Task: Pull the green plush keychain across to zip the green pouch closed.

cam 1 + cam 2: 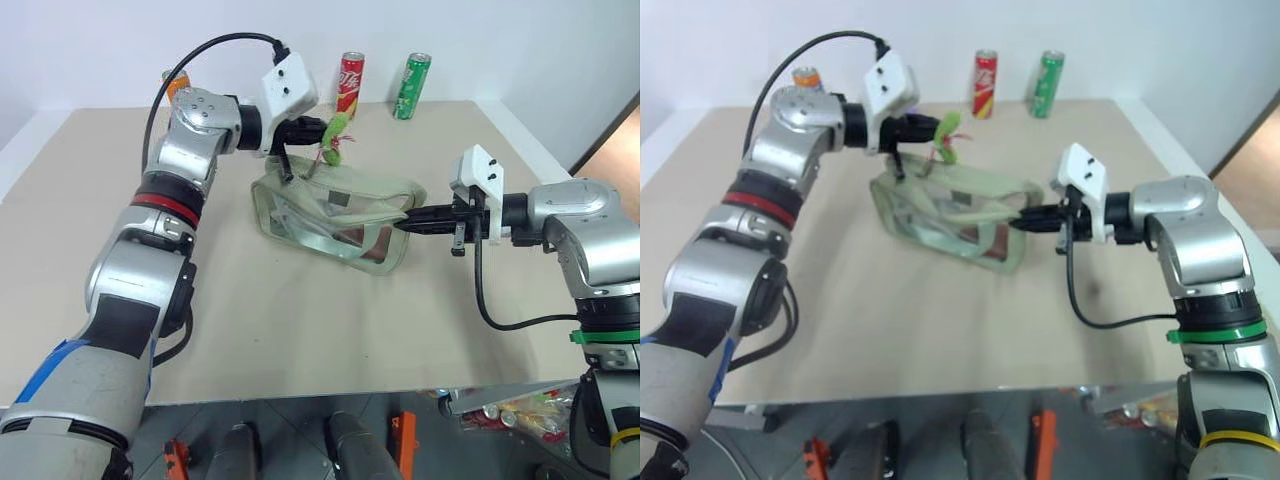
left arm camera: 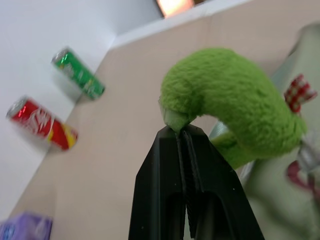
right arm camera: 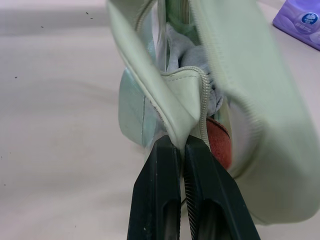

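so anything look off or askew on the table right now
Nothing spilled or damaged. The green pouch sits skewed and stretched, since the right gripper pinches one end and the left gripper pinches the green plush keychain at the other. The red soda can and green soda can stand upright.

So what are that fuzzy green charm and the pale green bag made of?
The green plush keychain looks like soft pile fabric: its surface is fuzzy and matte, its shape rounded. The green pouch seems to be smooth, matte faux leather or coated fabric, judging by its folded, stitched edge at the zipper; its side panel looks like clear, glossy plastic, since things inside show through.
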You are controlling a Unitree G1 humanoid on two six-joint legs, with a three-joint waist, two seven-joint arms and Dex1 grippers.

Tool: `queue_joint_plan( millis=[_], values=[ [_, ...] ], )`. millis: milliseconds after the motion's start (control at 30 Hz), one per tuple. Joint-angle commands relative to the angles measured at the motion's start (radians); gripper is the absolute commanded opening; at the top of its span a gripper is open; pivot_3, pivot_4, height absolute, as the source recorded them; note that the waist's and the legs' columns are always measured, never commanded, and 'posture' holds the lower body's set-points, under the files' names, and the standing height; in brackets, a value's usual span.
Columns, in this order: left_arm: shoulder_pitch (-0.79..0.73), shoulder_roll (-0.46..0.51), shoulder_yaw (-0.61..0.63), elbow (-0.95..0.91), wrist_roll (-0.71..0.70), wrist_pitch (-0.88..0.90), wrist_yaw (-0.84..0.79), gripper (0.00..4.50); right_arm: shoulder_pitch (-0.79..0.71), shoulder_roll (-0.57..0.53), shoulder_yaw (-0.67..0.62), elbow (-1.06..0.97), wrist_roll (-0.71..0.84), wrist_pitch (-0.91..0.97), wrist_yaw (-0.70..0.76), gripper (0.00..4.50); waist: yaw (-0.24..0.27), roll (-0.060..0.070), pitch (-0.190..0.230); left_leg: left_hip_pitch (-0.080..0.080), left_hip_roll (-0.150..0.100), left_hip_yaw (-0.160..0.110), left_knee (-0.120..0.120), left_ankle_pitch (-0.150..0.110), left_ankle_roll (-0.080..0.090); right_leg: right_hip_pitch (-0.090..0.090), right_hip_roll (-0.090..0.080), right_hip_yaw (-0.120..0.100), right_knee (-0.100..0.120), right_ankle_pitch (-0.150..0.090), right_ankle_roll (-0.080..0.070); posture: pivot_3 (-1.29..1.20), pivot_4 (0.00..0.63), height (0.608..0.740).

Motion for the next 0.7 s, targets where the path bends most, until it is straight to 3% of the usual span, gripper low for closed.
queue_joint_plan(
  millis=[33,200,600,667,700],
  values=[
    [-0.004,0.004,0.011,-0.016,0.003,-0.004,0.001,0.03,-0.012,0.008,-0.004,-0.017,0.011,-0.01,-0.001,0.0,0.0,0.0,0.0,0.0,0.0,0.0,0.0,0.0,0.0,0.0,0.0,0.0,0.0,0.0,0.0,0.0,0.15,0.74],
    [0.003,-0.011,0.018,-0.034,-0.009,0.008,-0.012,0.03,-0.017,0.013,-0.002,-0.012,0.01,-0.011,-0.003,0.0,-0.001,0.0,0.0,0.0,0.0,-0.001,0.0,0.0,0.0,0.0,0.0,-0.001,0.0,0.0,0.0,0.0,0.15,0.74],
    [-0.01,-0.036,0.078,-0.082,-0.092,0.07,-0.054,3.94,-0.021,0.009,-0.002,-0.009,0.007,-0.011,0.0,0.0,-0.002,0.0,0.0,0.0,0.0,-0.001,0.0,0.0,0.0,0.0,0.0,-0.001,0.0,0.0,0.0,0.0,0.15,0.74],
    [-0.008,-0.041,0.076,-0.092,-0.093,0.073,-0.058,4.47,-0.025,0.01,-0.001,-0.007,0.006,-0.012,0.0,0.0,-0.002,0.0,0.0,0.0,0.0,-0.001,0.0,0.0,0.0,0.0,0.0,-0.001,0.0,0.0,0.0,0.0,0.15,0.74],
    [-0.008,-0.042,0.075,-0.095,-0.094,0.075,-0.057,4.47,-0.027,0.012,0.0,-0.005,0.005,-0.013,0.0,0.0,-0.002,0.0,0.0,0.0,0.0,-0.001,0.0,0.0,0.0,0.0,0.0,-0.001,0.0,0.0,0.0,0.0,0.15,0.74]
  ],
)
